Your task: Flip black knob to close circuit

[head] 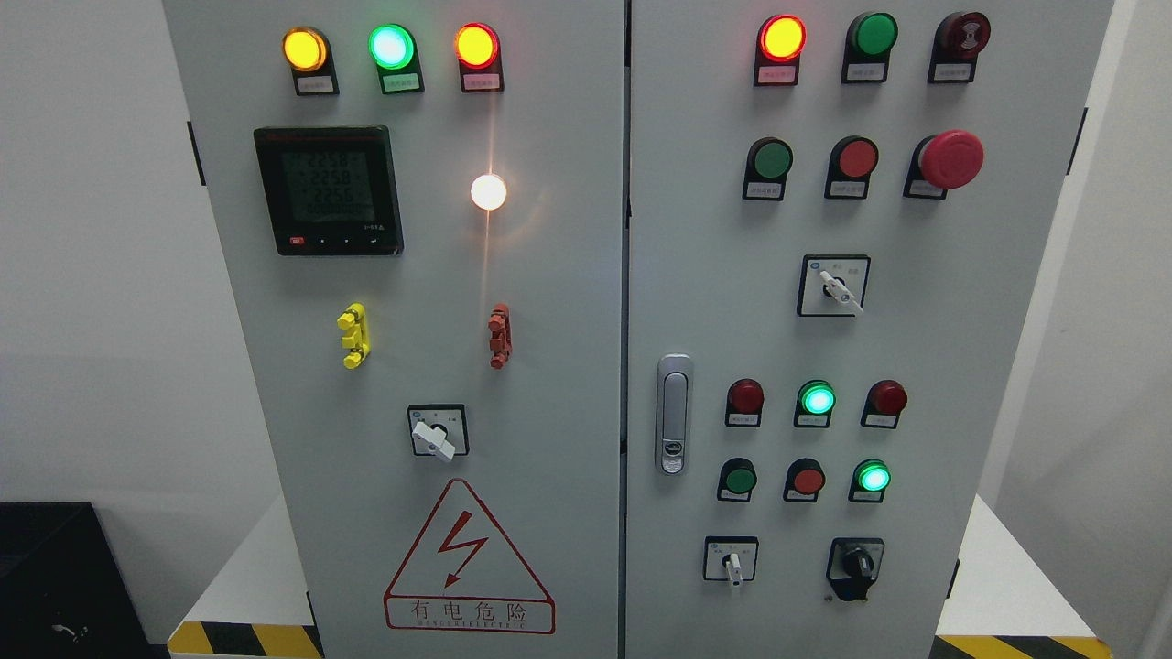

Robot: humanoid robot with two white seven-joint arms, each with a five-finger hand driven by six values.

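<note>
We face a grey electrical cabinet [549, 275] with two doors, filling most of the frame. The left door carries a digital meter [328, 190] at upper left, three lit indicator lamps [391, 47] above it, and a red-bordered shock-warning triangle [469, 558] at bottom centre. The right door holds rows of red and green buttons, a large red emergency stop [950, 158] at upper right, and a silver door latch [674, 414] along its left edge.

Smaller still: white-handled selector switches at mid-right [834, 286], lower left-centre [438, 432] and bottom centre-right [731, 560]. The black knob [856, 565] — our target — sits at the lower right of the right door, just right of the lowest white selector and below a lit green lamp [873, 477].

Neither robot hand is in the picture, so we cannot tell whether either is released or clenched. We judge the task not yet begun — the knob stands untouched. The next move calls for bringing a hand up into the lower right, pinching the small knob and turning it, clear of the neighbouring selector.
</note>
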